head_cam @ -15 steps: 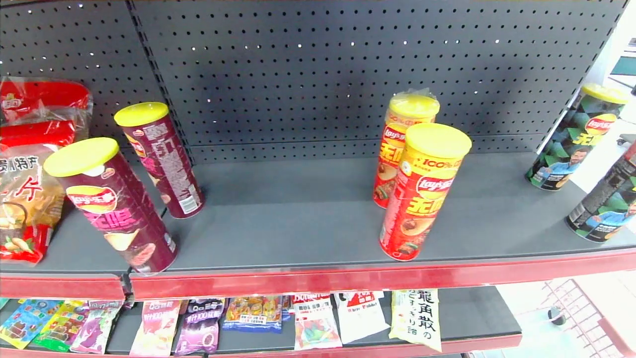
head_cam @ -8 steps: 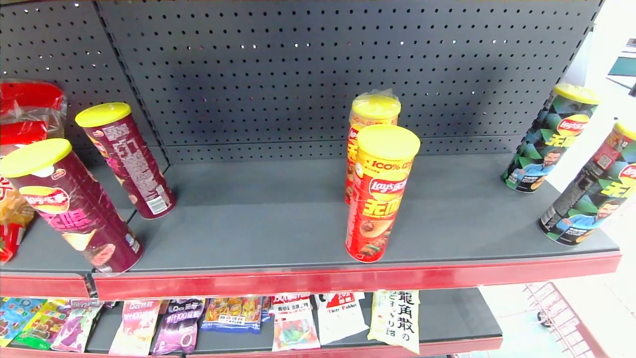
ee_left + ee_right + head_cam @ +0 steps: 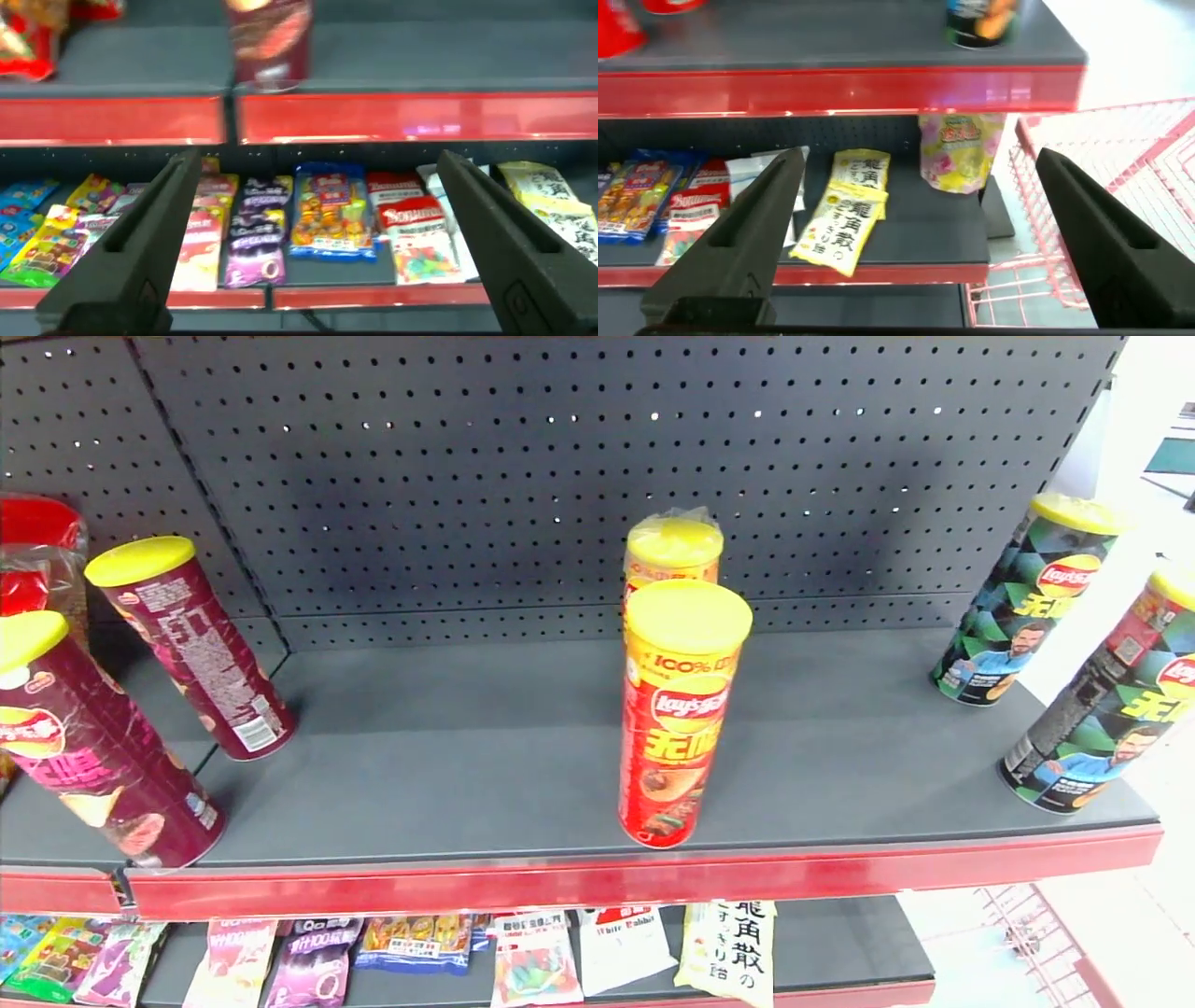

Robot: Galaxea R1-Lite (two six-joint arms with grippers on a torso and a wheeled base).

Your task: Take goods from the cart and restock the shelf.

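The upper shelf has a dark deck and a red front lip. On it stand two red chip cans in the middle, one behind the other. Two maroon cans stand at the left and two dark green cans at the right end. My left gripper is open and holds nothing, facing the lower shelf's snack bags below a maroon can. My right gripper is also open and holds nothing. It faces the lower shelf's right end, beside the pink wire cart.
Wide bare deck lies between the maroon and red cans, and between the red and green cans. A perforated back panel closes the shelf behind. Red snack bags sit at the far left. The cart shows at the lower right.
The whole head view has slid left, so the camera has turned right. The cans keep their places on the shelf.
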